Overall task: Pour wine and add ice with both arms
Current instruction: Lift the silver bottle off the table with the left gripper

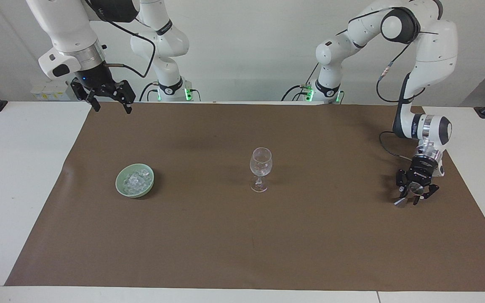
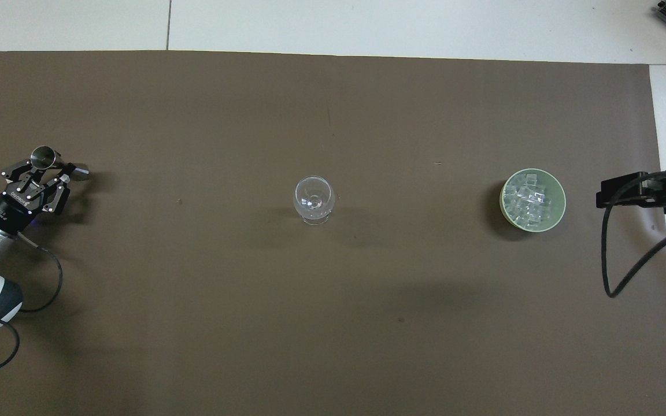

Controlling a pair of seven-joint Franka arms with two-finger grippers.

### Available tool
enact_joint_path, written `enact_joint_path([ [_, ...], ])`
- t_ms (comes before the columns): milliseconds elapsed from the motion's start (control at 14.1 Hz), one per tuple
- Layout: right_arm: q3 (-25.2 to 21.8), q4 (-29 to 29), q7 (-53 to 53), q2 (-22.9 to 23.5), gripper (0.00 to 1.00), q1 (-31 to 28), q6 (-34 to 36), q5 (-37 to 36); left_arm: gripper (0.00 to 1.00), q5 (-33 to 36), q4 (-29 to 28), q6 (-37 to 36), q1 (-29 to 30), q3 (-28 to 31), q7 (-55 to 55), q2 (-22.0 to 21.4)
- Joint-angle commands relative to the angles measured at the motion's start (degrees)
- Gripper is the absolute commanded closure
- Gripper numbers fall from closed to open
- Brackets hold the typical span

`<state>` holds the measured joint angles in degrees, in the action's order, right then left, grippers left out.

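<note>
While right fingers [image 1: 108, 102] spread empty, left fingers [image 1: 414, 192] close around jigger [image 2: 55, 162]

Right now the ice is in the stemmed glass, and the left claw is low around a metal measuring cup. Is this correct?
Not quite. The ice lies in the green bowl, as the overhead view shows; the stemmed glass holds none. The left claw is indeed low around the metal measuring cup.

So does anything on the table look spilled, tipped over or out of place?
Nothing stands out. The clear stemmed glass stands upright at the middle of the brown mat, and the clear ice chunks sit inside the pale green bowl, none on the mat.
</note>
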<state>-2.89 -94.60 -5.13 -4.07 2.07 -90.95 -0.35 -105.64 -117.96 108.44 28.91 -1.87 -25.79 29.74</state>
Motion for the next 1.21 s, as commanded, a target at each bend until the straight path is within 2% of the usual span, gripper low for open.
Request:
enact_joint_path([
  [0,-0.01,-0.76,1.43,-0.94,0.0,-0.23,-0.01,0.88,0.61,-0.97,0.53,-1.03,0.1,0.29,0.75,0.67],
  [213,-0.01,-0.76,1.43,-0.94,0.0,-0.23,0.07,0.88,0.62,-0.97,0.53,-1.03,0.1,0.29,0.75,0.67],
  [1136,-0.1,-0.76,1.43,-0.94,0.0,-0.23,-0.01,0.88,0.76,-0.97,0.45,-1.12,0.01,0.29,1.98,0.67],
])
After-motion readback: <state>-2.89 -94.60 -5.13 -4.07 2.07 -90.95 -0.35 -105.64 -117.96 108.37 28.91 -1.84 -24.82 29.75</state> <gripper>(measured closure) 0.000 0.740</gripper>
